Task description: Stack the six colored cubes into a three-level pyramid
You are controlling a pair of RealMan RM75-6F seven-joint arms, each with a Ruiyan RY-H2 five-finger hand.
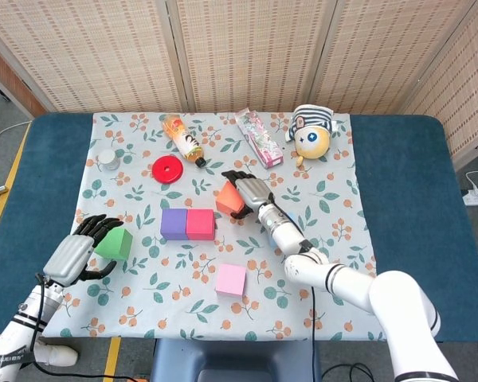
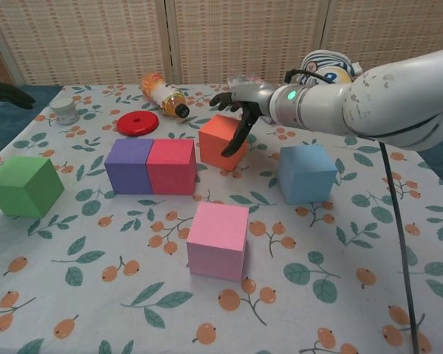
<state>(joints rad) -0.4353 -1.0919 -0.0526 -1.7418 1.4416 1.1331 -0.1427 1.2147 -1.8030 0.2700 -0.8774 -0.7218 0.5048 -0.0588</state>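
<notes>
I see the orange cube (image 2: 222, 141) standing on the cloth just right of the purple cube (image 2: 129, 165) and red cube (image 2: 170, 166), which touch side by side in a row. My right hand (image 2: 240, 105) is draped over the orange cube, thumb reaching down its front-right face, fingers out over the back top edge; I cannot tell whether it has a firm grip or only rests there. The blue cube (image 2: 305, 172) sits a little to the right, apart from the orange one. The pink cube (image 2: 218, 240) lies alone, nearer to me. The green cube (image 1: 115, 243) is far out on the left, and my left hand (image 1: 78, 249) is just beside it with fingers apart, held higher than its top and not touching it.

Toward the back of the flowered tablecloth (image 1: 334, 282) lie a red disc (image 1: 167, 169), a tipped-over bottle (image 1: 184, 139), a small jar (image 1: 108, 160), a pink packet (image 1: 259, 137) and a round plush toy (image 1: 311, 133).
</notes>
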